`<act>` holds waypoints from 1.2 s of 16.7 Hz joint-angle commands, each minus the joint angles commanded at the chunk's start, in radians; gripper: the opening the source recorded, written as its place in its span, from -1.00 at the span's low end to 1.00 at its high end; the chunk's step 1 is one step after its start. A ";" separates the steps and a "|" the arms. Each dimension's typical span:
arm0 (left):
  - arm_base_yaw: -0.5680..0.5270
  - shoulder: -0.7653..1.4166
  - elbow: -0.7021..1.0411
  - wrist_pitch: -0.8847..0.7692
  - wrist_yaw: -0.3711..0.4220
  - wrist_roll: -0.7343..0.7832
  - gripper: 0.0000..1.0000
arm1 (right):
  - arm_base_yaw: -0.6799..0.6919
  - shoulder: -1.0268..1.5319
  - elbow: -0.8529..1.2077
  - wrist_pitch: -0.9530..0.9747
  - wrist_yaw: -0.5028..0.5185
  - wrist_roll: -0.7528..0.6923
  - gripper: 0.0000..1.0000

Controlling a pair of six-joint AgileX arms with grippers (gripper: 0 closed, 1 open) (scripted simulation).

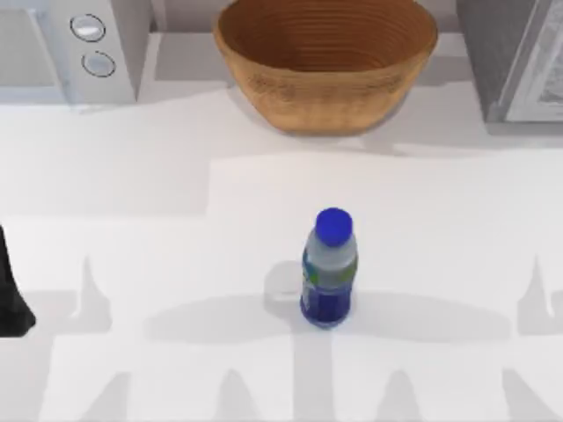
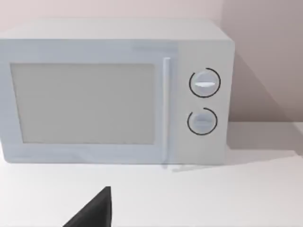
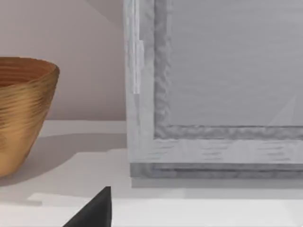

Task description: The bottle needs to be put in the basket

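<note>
The bottle [image 1: 329, 268] stands upright on the white table [image 1: 176, 176], near the middle and a little toward the front, blue cap up, touched by nothing. The basket [image 1: 326, 61] sits well apart from it at the back edge, open and holding nothing. A microwave [image 1: 70, 48] stands at the back left, a grey appliance [image 1: 515, 57] at the back right. The left arm [image 1: 12, 290] is parked at the table's left edge. Neither pincer's state can be told.
</note>
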 joint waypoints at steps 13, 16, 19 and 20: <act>-0.329 0.660 0.093 0.552 -0.006 -0.003 1.00 | 0.000 0.000 0.000 0.000 0.000 0.000 1.00; -0.463 0.978 0.129 0.788 -0.015 -0.004 1.00 | 0.000 0.000 0.000 0.000 0.000 0.000 1.00; -0.594 1.294 0.164 1.018 -0.022 -0.003 1.00 | 0.000 0.000 0.000 0.000 0.000 0.000 1.00; -0.634 1.393 0.175 1.089 -0.024 -0.003 1.00 | 0.000 0.000 0.000 0.000 0.000 0.000 1.00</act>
